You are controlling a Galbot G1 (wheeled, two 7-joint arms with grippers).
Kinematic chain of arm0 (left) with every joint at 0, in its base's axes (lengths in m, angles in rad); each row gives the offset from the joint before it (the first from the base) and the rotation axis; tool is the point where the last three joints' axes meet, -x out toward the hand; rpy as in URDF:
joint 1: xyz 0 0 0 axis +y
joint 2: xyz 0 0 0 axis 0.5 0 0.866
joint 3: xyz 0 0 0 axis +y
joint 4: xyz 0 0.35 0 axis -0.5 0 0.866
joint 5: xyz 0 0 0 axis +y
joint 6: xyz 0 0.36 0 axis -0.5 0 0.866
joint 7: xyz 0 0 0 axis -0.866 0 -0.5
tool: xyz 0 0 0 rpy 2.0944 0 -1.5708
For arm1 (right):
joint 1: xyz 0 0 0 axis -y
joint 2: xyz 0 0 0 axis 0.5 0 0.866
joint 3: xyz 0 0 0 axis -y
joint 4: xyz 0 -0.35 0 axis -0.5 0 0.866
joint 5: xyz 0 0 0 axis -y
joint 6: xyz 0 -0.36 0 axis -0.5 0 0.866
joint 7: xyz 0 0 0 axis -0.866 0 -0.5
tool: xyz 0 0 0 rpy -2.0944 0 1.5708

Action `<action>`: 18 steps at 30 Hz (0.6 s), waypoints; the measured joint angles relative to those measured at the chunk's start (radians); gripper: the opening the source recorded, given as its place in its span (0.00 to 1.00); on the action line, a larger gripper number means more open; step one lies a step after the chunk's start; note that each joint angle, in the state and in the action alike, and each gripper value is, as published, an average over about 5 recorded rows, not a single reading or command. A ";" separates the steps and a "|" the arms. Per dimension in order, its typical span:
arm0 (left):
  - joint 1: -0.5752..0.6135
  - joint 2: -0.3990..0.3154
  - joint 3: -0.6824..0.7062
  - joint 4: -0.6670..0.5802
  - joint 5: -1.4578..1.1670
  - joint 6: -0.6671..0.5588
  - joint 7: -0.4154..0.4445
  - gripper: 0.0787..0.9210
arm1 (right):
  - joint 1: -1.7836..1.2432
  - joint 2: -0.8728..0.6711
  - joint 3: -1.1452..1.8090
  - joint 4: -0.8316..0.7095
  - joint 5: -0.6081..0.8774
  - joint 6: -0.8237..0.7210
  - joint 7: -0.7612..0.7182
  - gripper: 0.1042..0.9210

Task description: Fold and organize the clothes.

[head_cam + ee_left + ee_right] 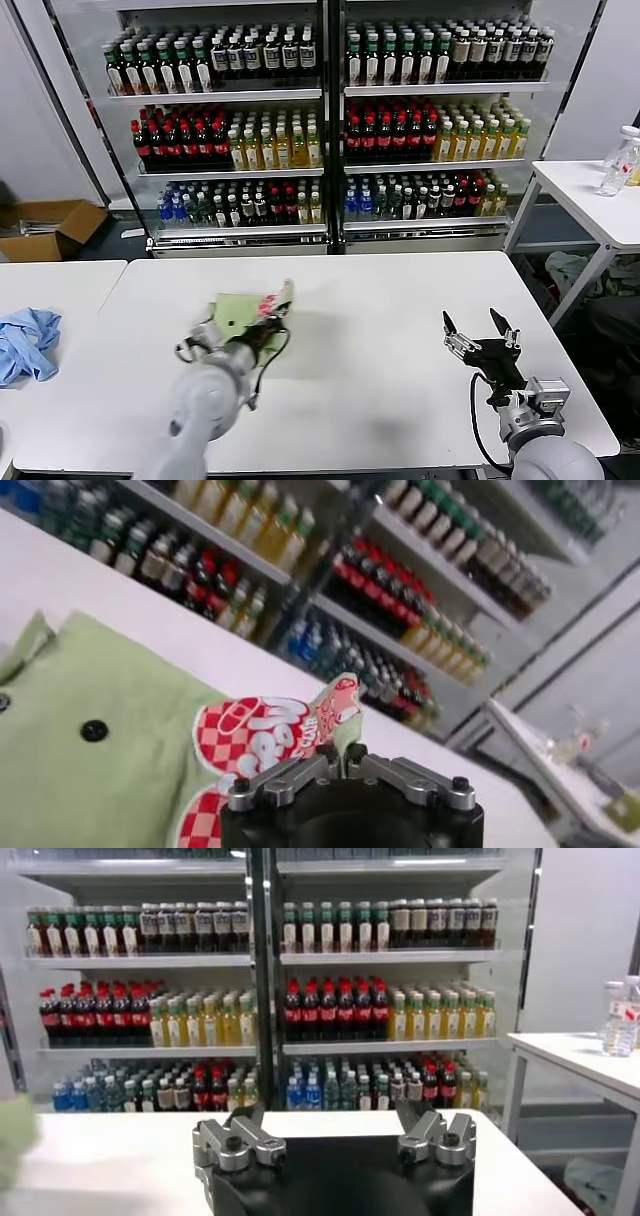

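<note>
White table [400,300], green shirt [238,310] in left tool [345,763], print lettering unreadable.

1. I take the shirt [245,310] as my landmark; it is held up over the white table [380,300], left of centre, in the left gripper [272,318].
2. Beyond the shirt, bare tabletop runs to the far edge; the drinks cooler [325,120] stands behind that.
3. Right of the shirt the surface is free up to the right gripper [480,335], which hovers spread wide, well apart.
4. Left of the shirt, a blue cloth [25,340] sits on the neighbouring table.
</note>
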 measured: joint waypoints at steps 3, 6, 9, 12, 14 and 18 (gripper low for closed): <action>-0.028 -0.030 0.052 0.034 0.066 -0.008 0.012 0.17 | 0.010 0.000 -0.007 -0.008 -0.003 0.000 -0.004 0.88; -0.043 -0.049 0.086 0.037 0.107 -0.018 0.026 0.27 | 0.019 0.001 -0.017 -0.015 -0.009 -0.001 -0.007 0.88; -0.047 -0.062 0.105 0.014 0.116 -0.028 0.036 0.38 | 0.031 0.002 -0.031 -0.024 -0.014 -0.005 -0.011 0.88; -0.043 -0.065 0.113 -0.016 0.122 -0.042 0.045 0.48 | 0.051 0.004 -0.055 -0.041 -0.013 -0.012 -0.013 0.88; -0.034 -0.060 0.111 -0.030 0.138 -0.053 0.048 0.54 | 0.072 0.008 -0.080 -0.059 -0.008 -0.018 -0.011 0.88; -0.004 -0.031 0.075 -0.044 0.196 -0.081 0.047 0.69 | 0.141 0.024 -0.154 -0.115 0.012 -0.039 -0.001 0.88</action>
